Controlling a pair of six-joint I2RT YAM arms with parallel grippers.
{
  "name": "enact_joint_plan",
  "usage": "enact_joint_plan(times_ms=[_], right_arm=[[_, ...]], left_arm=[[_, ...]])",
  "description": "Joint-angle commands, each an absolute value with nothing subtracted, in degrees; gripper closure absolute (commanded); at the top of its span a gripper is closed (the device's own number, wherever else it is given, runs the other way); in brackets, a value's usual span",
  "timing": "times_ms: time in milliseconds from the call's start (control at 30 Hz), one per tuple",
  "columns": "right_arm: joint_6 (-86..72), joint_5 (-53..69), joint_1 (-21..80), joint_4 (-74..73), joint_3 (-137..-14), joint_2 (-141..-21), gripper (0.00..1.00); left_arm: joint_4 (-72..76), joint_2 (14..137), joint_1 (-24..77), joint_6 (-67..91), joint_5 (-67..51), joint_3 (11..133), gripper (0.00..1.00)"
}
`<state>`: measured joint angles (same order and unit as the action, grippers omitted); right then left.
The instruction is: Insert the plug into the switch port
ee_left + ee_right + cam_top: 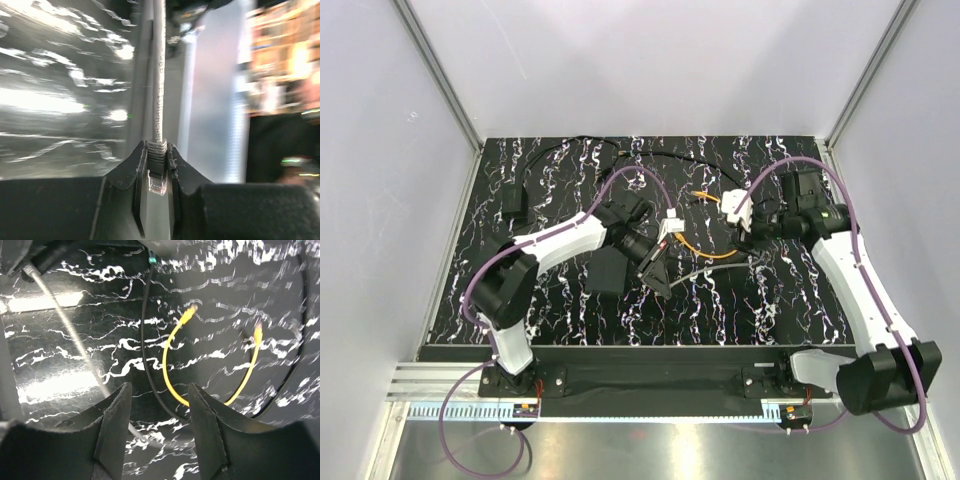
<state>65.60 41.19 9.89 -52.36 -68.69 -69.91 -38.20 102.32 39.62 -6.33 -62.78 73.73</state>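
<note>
Item: plug (157, 182), clear tip with a grey boot; clamped between the left jaws, tip toward the wrist camera; grey cable (159, 75) runs straight away from it; in the top view that cable trails rightward over the marbled surface (800, 310).

Item: left arm (570, 240); reaches in from the left to mid-surface; jaws clenched on the plug.

Item: switch box (604, 270), flat, matte black; lies on the surface just beside the left jaws, on their left in the top view; its port cannot be made out in any view; whether plug and box touch cannot be told.

Item: right arm (850, 270); wrist over the right-centre of the surface; jaws released, standing apart with nothing between them; below them in the wrist view lie a yellow cable (164, 365) bent in a U with both ends free, a black cord (144, 340), and the grey cable passing on the left.

Item: small black block (512, 200); far left of the surface, well apart from the right arm.
</note>
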Motion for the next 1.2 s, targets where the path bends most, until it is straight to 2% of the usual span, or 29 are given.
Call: enact_joint_plan(times_ms=[0, 100, 233, 300, 533, 600, 700, 733, 767, 833, 933, 1167], right_arm=[[73.6, 47.3, 11.5, -55.2, -67.2, -66.0, 0.44], [76.3, 47.8, 14.0, -54.4, -62.9, -62.8, 0.38], [76.2, 46.2, 20.8, -43.6, -54.5, -57.1, 0.32], [76.9, 43.7, 23.8, -37.5, -49.8, -54.4, 0.33], [74.1, 39.3, 30.1, -28.0, -46.7, -54.5, 0.40], [75.4, 39.7, 30.7, -27.6, -46.2, -54.6, 0.45], [77.1, 39.7, 32.5, -27.2, -45.5, -55.0, 0.53], [77.6, 39.6, 33.3, -27.2, -45.4, -55.5, 0.54], [78.4, 39.5, 33.8, -27.2, -45.2, -55.7, 0.55], [79.0, 39.5, 35.3, -27.8, -45.2, -56.5, 0.59], [80.2, 39.1, 36.8, -28.5, -45.3, -57.1, 0.62], [83.5, 35.6, 37.5, -27.0, -43.2, -57.4, 0.68]], left_arm=[[-28.2, 102.3, 39.4, 15.1, -78.4, 72.1, 1.00], [-20.6, 102.8, 39.4, 22.1, -81.2, 70.7, 1.00], [-18.5, 104.0, 39.4, 24.9, -83.3, 70.5, 1.00], [-19.0, 105.0, 39.4, 25.3, -84.4, 70.8, 1.00], [-25.1, 107.2, 39.5, 23.0, -85.1, 72.9, 1.00], [-27.7, 108.1, 39.5, 20.4, -85.5, 74.3, 1.00], [-39.6, 111.0, 39.5, 10.5, -86.4, 79.2, 1.00], [-49.0, 112.1, 39.5, 6.7, -86.9, 81.1, 1.00], [-56.1, 115.5, 39.5, -5.3, -87.5, 83.8, 1.00], [-73.8, 119.2, 39.5, -18.1, -90.6, 90.8, 1.00], [-69.1, 118.4, 39.4, -15.3, -90.2, 89.6, 1.00], [-71.5, 118.7, 39.2, -17.9, -93.3, 89.0, 1.00]])
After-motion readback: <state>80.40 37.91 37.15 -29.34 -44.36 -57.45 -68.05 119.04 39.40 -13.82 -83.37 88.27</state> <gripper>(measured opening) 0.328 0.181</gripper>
